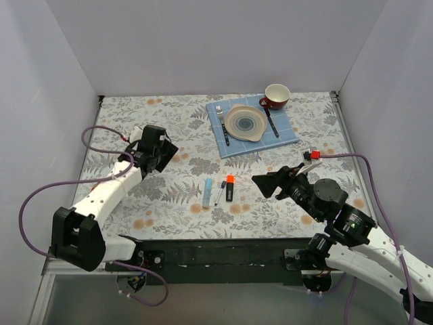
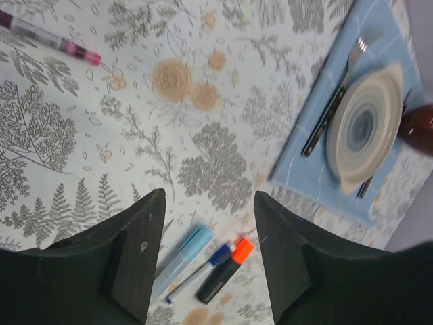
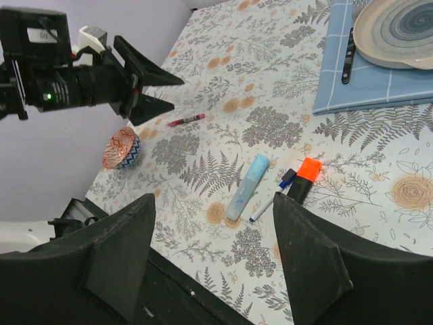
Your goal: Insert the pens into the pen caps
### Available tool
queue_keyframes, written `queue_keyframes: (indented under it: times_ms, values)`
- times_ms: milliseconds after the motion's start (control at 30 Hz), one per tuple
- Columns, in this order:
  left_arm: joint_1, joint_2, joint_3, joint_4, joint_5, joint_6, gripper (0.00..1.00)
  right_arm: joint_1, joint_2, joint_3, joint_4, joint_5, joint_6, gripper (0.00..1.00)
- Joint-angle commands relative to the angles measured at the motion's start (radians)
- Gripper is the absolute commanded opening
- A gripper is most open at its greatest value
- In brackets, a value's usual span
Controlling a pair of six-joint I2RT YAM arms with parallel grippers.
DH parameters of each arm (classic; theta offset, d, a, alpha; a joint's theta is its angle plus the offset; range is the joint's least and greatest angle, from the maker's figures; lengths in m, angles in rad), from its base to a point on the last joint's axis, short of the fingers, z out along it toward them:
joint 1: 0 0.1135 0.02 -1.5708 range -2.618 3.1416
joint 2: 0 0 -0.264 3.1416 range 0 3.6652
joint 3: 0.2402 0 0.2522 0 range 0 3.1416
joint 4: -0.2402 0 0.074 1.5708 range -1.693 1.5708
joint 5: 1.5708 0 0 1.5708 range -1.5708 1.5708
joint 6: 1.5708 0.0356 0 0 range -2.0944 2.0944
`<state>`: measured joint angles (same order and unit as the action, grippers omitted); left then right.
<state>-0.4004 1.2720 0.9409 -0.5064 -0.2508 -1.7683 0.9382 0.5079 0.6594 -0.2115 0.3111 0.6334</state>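
Observation:
Three pens lie side by side at mid-table: a light-blue marker (image 1: 207, 193), a thin white pen with a blue end (image 1: 220, 192) and a short black marker with a bright orange cap on its far end (image 1: 230, 187). They also show in the left wrist view (image 2: 181, 261) and the right wrist view (image 3: 247, 187). A thin red pen (image 2: 51, 37) lies apart at the left (image 3: 186, 120). My left gripper (image 1: 169, 157) is open and empty, above the table left of the pens. My right gripper (image 1: 260, 186) is open and empty, just right of the black marker. No loose caps show.
A blue placemat (image 1: 287, 132) at the back holds a plate (image 1: 245, 123), a fork (image 1: 222, 122) and a knife (image 1: 270, 122). A red cup (image 1: 276, 97) stands behind it. A small patterned bowl (image 3: 122, 147) sits near the left front edge, under the left arm.

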Motion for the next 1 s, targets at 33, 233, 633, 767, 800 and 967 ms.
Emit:
queue_keyframes:
  times_ms: [33,233,633,767,800,967]
  values:
    - [0.116,0.162,0.243,-0.278,-0.113,-0.262,0.53,0.004,-0.035,-0.004,0.034,-0.007,0.008,0.76]
    - [0.198,0.337,0.473,-0.509,-0.199,-0.452,0.48,0.002,-0.043,-0.006,0.035,-0.004,0.002,0.76]
    - [0.302,0.467,0.404,-0.446,-0.1,-0.566,0.41,0.002,-0.051,0.005,0.04,0.014,-0.026,0.75]
    - [0.305,0.512,0.409,-0.457,-0.117,-0.592,0.41,0.004,-0.045,-0.001,0.047,0.005,-0.026,0.75]
    - [0.305,0.517,0.403,-0.452,-0.119,-0.596,0.41,0.002,-0.043,-0.003,0.05,0.003,-0.023,0.75]
    - [0.314,0.572,0.4,-0.434,-0.097,-0.599,0.41,0.002,-0.035,-0.006,0.06,-0.006,-0.017,0.75]
